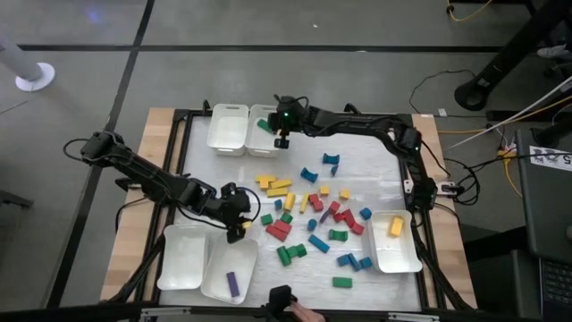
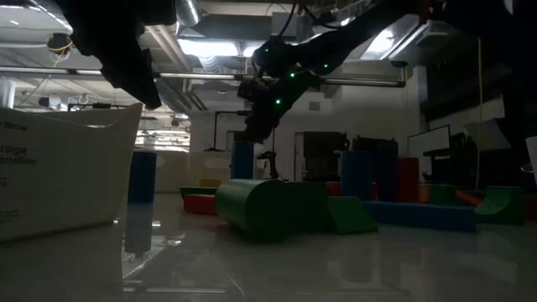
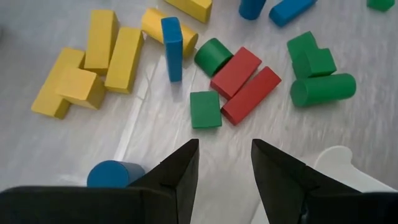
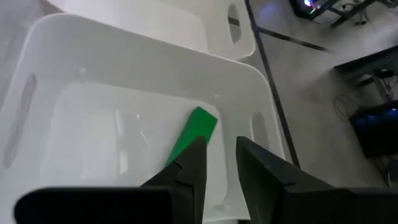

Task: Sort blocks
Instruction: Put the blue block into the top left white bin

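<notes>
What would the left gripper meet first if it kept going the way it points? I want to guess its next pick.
Probably the small green block, lying just ahead of the left gripper, whose fingers are open and empty. Two red blocks lie just beyond it. Depth is hard to judge, so it may reach bare table first.

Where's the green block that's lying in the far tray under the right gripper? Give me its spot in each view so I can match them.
High view: green block in the far white tray, beside the right gripper.
Low view: not identifiable.
Left wrist view: not in it.
Right wrist view: green block on the tray floor, just past the right gripper.
Shared landmark: that tray's rim.
</notes>
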Robot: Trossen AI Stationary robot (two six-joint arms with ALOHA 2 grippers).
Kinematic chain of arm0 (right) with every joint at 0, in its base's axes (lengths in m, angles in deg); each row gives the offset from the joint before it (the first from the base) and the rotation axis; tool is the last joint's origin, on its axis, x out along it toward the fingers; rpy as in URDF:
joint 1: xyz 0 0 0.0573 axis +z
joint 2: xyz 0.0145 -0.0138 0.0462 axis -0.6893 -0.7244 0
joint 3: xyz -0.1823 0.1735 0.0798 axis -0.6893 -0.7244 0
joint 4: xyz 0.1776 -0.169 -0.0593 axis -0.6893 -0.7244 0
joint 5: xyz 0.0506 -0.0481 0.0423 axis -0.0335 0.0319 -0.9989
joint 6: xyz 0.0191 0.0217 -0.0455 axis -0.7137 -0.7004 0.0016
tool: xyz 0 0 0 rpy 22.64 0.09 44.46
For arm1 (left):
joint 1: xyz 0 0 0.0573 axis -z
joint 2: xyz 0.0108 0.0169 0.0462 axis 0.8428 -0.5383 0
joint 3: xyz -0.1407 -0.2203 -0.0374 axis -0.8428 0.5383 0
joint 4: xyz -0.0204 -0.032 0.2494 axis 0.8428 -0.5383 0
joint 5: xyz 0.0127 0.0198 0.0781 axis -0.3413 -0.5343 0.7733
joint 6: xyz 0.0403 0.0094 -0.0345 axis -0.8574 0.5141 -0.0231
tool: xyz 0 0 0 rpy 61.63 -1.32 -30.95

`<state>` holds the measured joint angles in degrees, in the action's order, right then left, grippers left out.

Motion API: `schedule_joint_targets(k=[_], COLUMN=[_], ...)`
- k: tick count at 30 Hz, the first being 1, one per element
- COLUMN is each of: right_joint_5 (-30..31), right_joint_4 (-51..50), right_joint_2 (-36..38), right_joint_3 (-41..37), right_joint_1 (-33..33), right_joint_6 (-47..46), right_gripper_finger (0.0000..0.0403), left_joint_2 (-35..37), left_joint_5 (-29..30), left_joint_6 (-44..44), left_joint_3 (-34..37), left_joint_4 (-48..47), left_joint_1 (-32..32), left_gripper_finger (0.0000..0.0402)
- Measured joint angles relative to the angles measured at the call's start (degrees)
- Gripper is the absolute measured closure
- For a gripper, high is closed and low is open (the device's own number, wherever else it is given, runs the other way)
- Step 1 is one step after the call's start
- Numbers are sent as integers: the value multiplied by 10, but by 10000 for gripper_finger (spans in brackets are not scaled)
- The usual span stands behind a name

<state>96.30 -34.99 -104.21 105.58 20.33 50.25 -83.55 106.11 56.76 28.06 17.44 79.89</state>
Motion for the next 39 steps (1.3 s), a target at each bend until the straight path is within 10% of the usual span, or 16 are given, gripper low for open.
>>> schedule_joint_targets(k=[13, 29, 39], right_joint_5=[1, -73, -93], right_joint_4=[-67, -423, -540], right_joint_2=[82, 317, 374], right_joint_3=[0, 0, 0], right_joint_1=[0, 2, 79], right_joint_6=[-26, -141, -198], right_gripper_finger=[315, 315, 315], left_joint_2=[71, 112, 51], left_joint_5=[-13, 81, -6], left_joint_6=[-30, -172, -127], left_joint_3=[0, 0, 0], left_joint_4=[-61, -74, -74], left_joint_1=[-16, -99, -132], left_gripper_finger=[265, 260, 193])
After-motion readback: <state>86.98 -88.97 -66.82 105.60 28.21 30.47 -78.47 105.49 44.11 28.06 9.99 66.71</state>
